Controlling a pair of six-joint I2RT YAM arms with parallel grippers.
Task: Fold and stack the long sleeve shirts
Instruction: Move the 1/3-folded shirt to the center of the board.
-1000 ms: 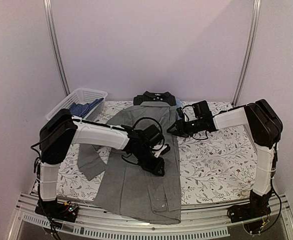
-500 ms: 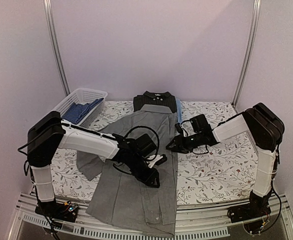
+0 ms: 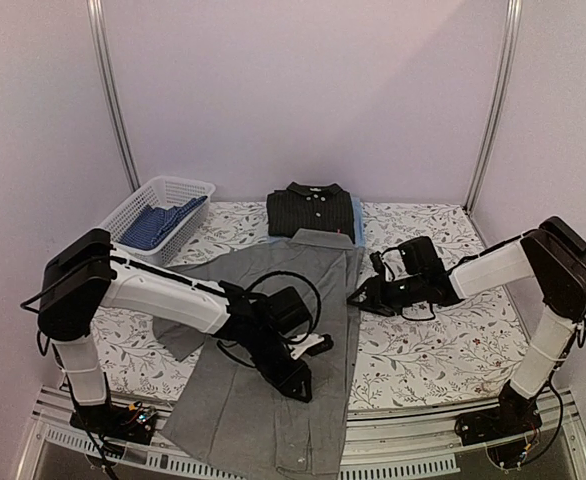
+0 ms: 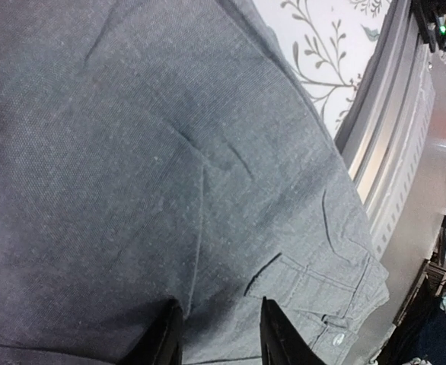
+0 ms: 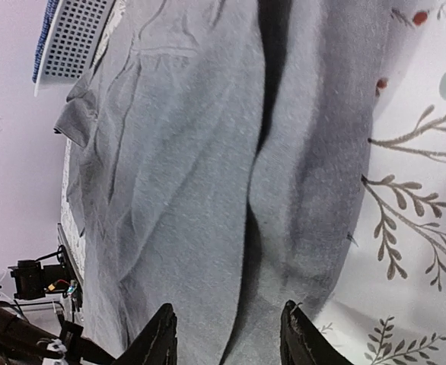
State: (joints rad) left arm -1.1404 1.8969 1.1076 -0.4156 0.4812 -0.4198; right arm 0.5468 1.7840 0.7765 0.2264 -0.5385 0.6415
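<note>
A mid-grey long sleeve shirt (image 3: pixel 243 400) lies spread open down the middle of the table, collar toward the back and hem hanging over the front edge. My left gripper (image 3: pixel 301 388) rests on its lower front, jaws apart, with flat cloth (image 4: pixel 170 152) under and between the fingers of the left gripper (image 4: pixel 220 304). My right gripper (image 3: pixel 358 297) sits low at the shirt's right edge, also open, over a long crease in the grey shirt (image 5: pixel 192 190), which runs under the right gripper (image 5: pixel 227 306). A folded black shirt (image 3: pixel 311 210) lies at the back, with a light blue shirt (image 3: pixel 358 218) showing beneath it.
A white lattice basket (image 3: pixel 138 205) holding blue cloth (image 3: pixel 163 218) stands at the back left; its corner (image 5: pixel 74 30) shows in the right wrist view. The floral table cover (image 3: pixel 423 340) is bare on the right. A metal rail (image 3: pixel 423 465) runs along the front edge.
Both grippers have moved toward the near edge and the grey shirt has slid with them. Its hem hangs further over the front, and the black shirt is more uncovered.
</note>
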